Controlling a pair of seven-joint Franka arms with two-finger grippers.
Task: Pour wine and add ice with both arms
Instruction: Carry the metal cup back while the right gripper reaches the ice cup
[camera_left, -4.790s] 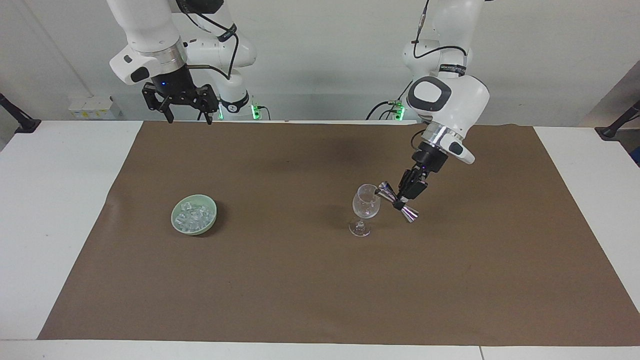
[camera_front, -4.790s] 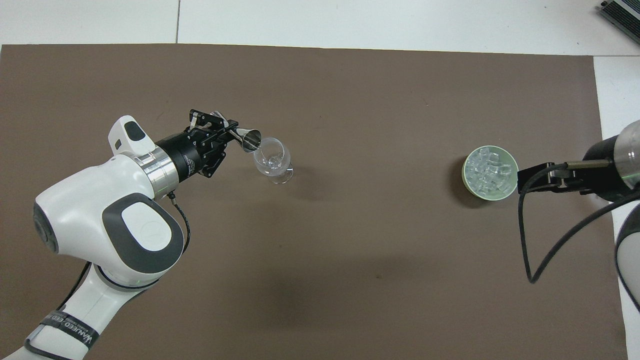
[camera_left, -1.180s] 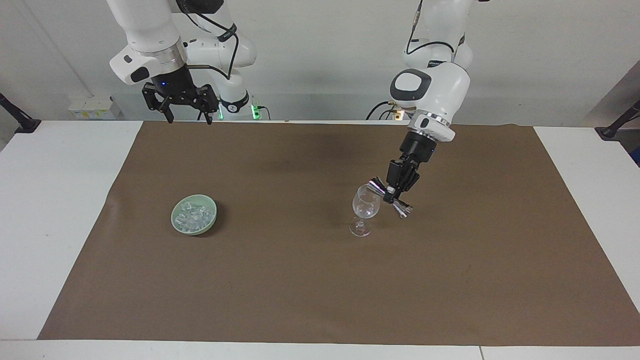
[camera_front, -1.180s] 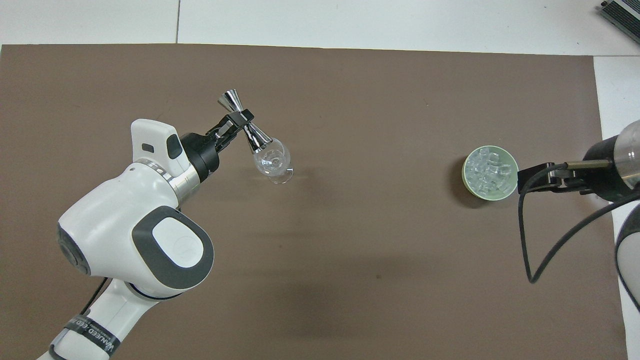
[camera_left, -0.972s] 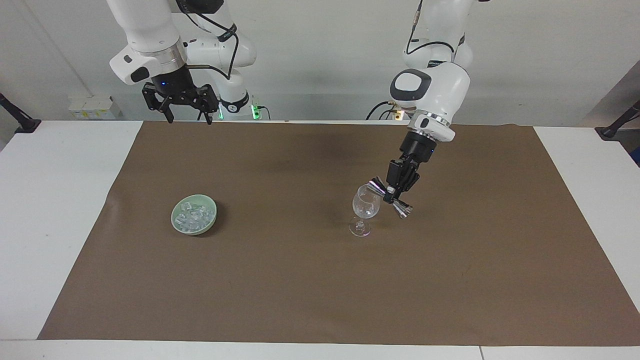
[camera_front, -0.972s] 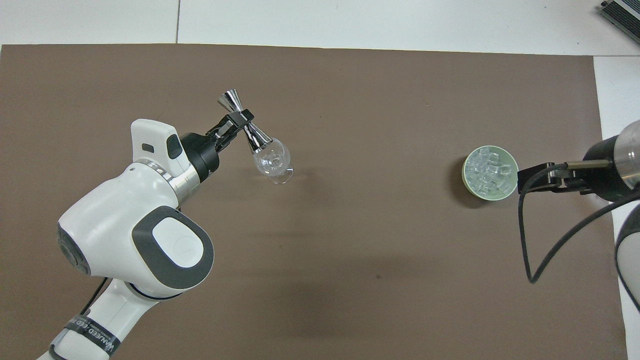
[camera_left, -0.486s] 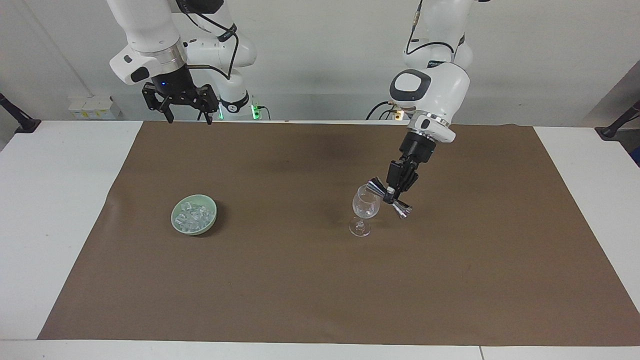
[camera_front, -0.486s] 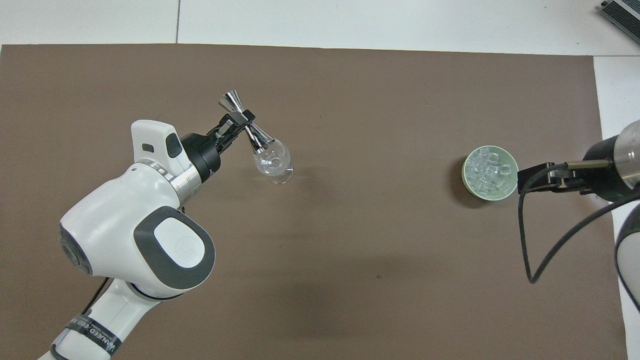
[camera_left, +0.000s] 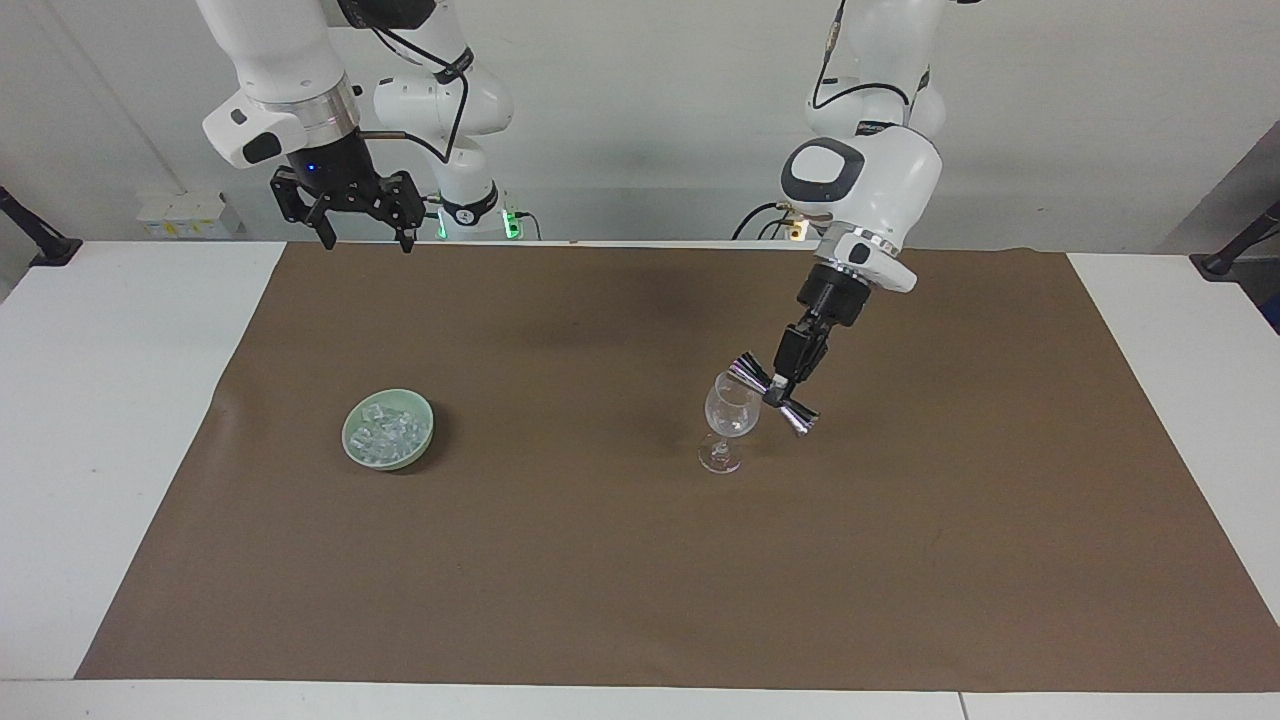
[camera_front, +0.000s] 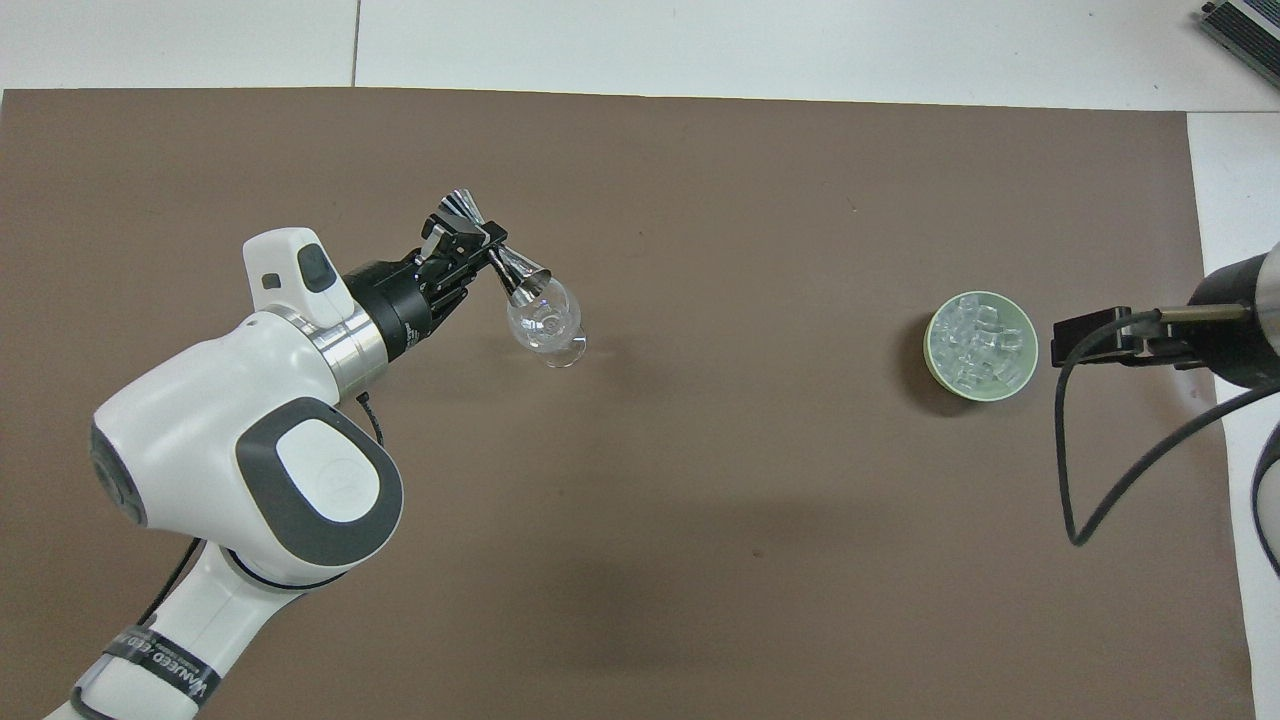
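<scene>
We see the left arm tipping a metal jigger over the stemmed glass while the right arm waits.

Taking the stemmed glass (camera_left: 729, 420) as our landmark, it stands upright on the brown mat (camera_left: 640, 560) that covers the table (camera_left: 90, 400). The left gripper (camera_left: 783, 385) hangs just above it, jaws clamped tight on the waist of the jigger (camera_left: 772, 393), which lies tilted with one cup mouth over the glass rim. The ice (camera_left: 388, 433) sits heaped in a green bowl (camera_left: 352, 432), well apart from the glass toward the right arm's end of the table. The right gripper (camera_left: 346, 208) hangs high over the mat beside the ice bowl, also well apart from the glass, jaws spread wide and holding nothing.
</scene>
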